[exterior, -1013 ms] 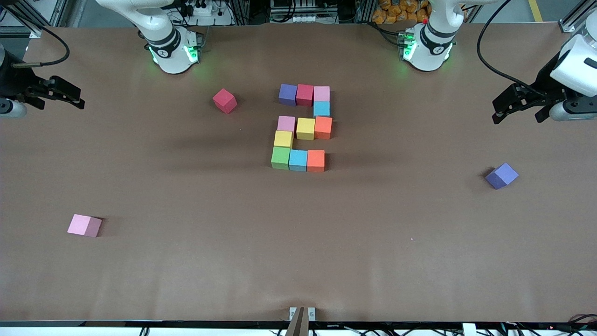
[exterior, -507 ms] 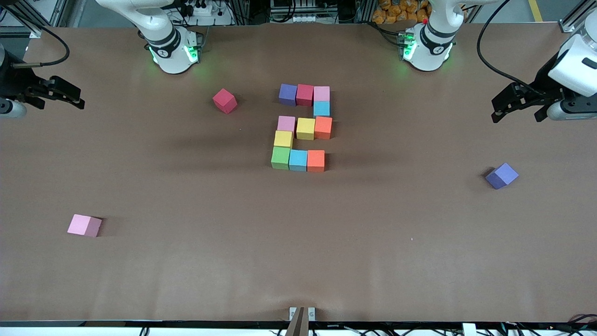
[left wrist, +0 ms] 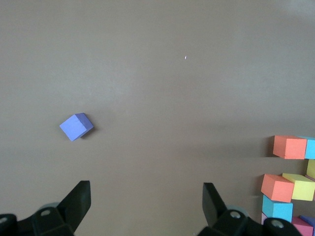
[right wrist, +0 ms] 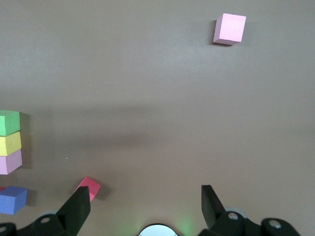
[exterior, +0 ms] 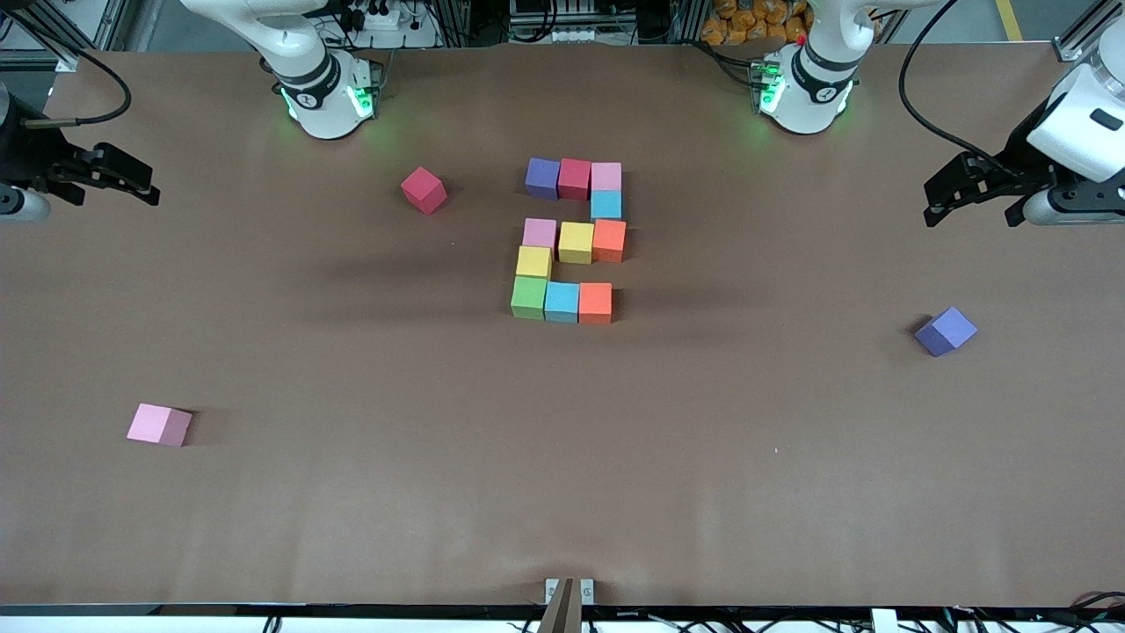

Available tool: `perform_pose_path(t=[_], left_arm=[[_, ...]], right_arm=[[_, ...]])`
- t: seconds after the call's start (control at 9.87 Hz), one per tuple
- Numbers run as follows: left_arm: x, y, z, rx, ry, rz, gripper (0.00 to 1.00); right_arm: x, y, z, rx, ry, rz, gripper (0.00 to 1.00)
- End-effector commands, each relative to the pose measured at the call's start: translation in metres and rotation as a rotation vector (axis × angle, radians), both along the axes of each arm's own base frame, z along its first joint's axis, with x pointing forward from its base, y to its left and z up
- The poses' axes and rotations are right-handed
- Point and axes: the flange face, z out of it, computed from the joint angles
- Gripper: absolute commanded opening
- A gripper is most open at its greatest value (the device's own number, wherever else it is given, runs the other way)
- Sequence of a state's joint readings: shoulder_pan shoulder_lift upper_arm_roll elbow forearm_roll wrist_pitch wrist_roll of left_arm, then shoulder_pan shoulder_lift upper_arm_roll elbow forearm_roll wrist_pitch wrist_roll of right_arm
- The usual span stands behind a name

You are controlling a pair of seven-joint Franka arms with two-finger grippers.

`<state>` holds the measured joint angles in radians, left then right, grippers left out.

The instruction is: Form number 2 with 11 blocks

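Eleven blocks point(exterior: 571, 242) form 2 mid-worktop point(exterior: 562, 457), long axis running from bases toward front camera. Left pincer point(exterior: 971, 198) and right pincer point(exterior: 110, 176) released, empty, over worktop ends. Front view alone shows whole figure.

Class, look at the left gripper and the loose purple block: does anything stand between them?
Nothing visible does. The open left gripper hangs above bare table at its end; the loose purple block lies alone.

Blocks point(exterior: 571, 239) purple, red, pink, blue, yellow, orange, green; table point(exterior: 352, 492) brown.
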<state>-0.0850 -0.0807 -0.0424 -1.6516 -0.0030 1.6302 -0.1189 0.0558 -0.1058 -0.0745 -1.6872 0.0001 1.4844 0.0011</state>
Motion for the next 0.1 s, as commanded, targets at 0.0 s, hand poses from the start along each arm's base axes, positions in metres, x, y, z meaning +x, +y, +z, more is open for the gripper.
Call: perform_pose_path(t=[0.0], left_arm=[[-0.0064, 0.0009, 0.0062, -0.017, 0.008, -0.016, 1.00]], right_arm=[[-0.0038, -0.0002, 0.0038, -0.014, 0.002, -0.017, 1.00]])
